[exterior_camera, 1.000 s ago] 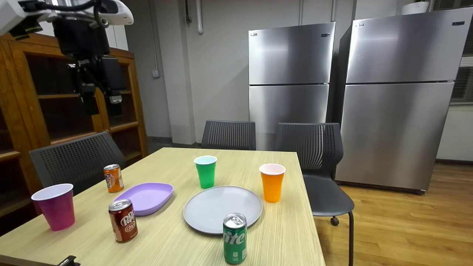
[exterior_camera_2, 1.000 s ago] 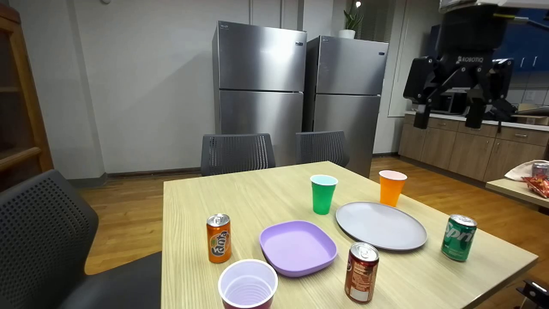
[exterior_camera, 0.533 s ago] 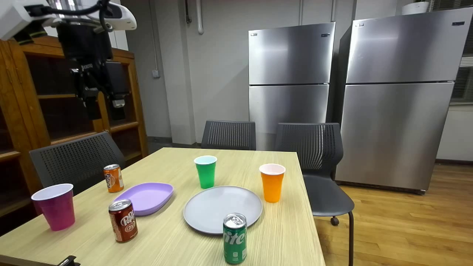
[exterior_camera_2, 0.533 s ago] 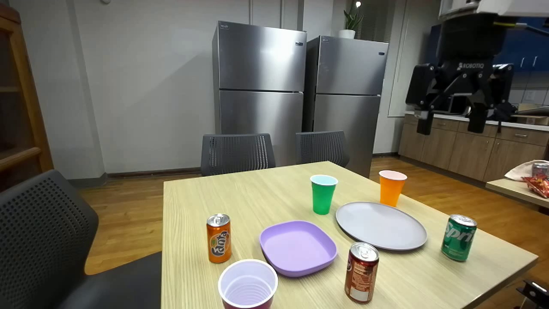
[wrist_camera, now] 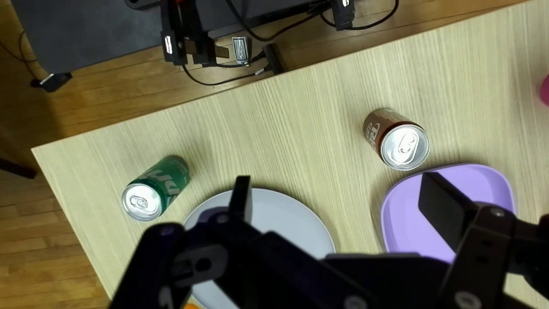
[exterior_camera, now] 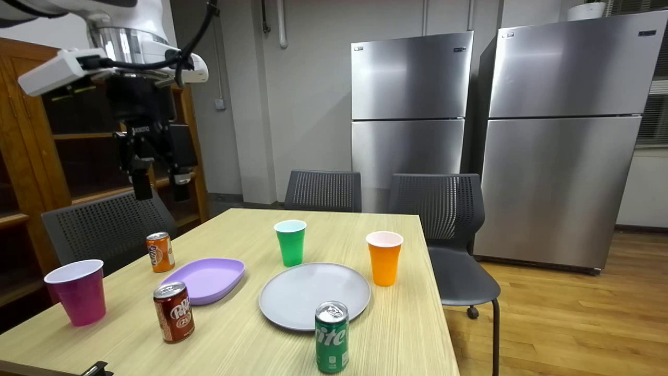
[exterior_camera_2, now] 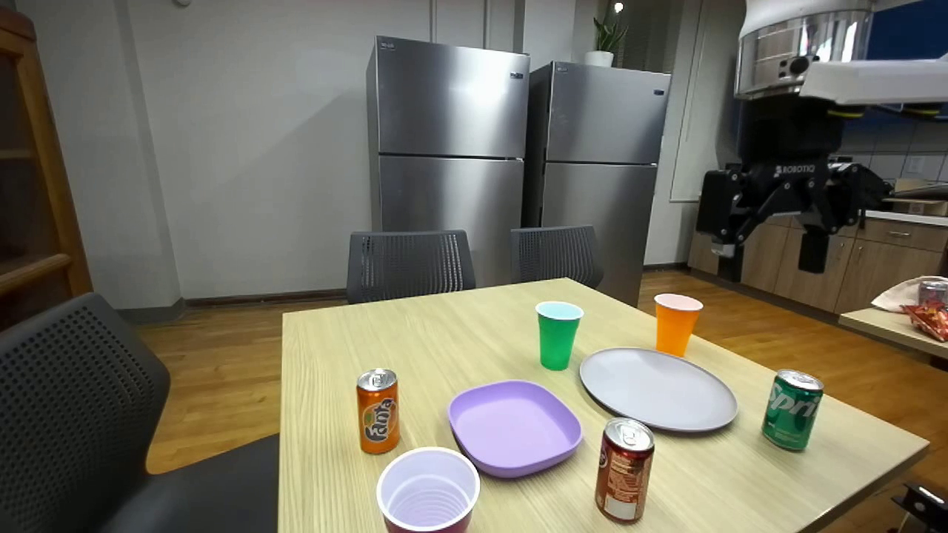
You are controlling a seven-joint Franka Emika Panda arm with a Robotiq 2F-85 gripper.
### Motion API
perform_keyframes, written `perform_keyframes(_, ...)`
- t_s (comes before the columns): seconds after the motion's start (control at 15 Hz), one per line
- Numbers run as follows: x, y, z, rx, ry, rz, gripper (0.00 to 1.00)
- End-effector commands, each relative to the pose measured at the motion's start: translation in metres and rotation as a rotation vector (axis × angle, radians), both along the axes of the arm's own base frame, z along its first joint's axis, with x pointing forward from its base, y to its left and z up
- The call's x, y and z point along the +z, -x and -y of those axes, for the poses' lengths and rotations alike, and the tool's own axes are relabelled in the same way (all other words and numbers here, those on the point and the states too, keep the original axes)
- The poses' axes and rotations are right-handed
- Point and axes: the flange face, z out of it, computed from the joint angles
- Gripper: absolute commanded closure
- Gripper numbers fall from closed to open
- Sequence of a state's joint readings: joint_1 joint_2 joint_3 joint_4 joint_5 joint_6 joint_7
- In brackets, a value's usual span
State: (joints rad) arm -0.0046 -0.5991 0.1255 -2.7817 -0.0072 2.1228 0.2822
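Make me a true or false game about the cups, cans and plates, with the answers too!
1. The Sprite can, the Dr Pepper can and the Fanta can all stand upright. True.
2. A cup is upside down. False: the pinkish-purple cup, the green cup and the orange cup are all right side up.
3. A can is being held. False: the tool is open and holds nothing.
4. The purple plate and the gray plate both lie on the table. True.
5. The orange cup sits on the gray plate. False: it stands on the table beside that plate.
6. The tool touches neither plate. True.
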Motion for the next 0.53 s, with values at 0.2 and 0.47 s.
perform_keyframes(0.2,-0.037,-0.011,-0.017,0.102,-0.011,-0.047,0.00)
perform_keyframes(0.47,-0.055,-0.013,-0.039,0.157,-0.006,-0.079,0.00)
